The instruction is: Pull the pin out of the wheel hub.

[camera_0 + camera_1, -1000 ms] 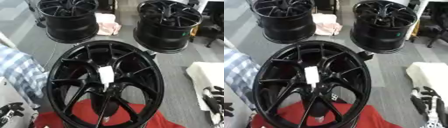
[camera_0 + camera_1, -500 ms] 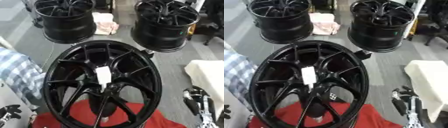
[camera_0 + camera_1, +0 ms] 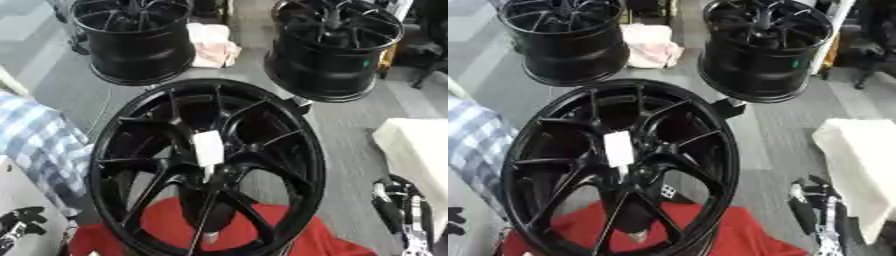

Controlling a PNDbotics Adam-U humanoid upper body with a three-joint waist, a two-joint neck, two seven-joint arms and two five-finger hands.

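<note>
A large black wheel hub [image 3: 262, 145] stands tilted in the middle, its lower rim over a red cloth [image 3: 332, 245]. A white rectangular piece [image 3: 208, 148] sits on the spokes just above the hub's centre; I cannot make out a pin apart from it. My right hand [image 3: 815, 212] is at the lower right, fingers bent, open, apart from the wheel's rim and holding nothing. Part of my left hand [image 3: 16, 227] shows in the lower left corner, away from the wheel.
Two more black wheel hubs stand at the back, one on the left [image 3: 136, 40] and one on the right [image 3: 332, 50], with a pale cloth [image 3: 213, 45] between them. A white block [image 3: 420, 155] lies right. Blue plaid fabric [image 3: 35, 135] lies left.
My right hand has come in from the lower right corner toward the wheel, leftward. The picture has shifted slightly. The wheel and the white piece stay put.
</note>
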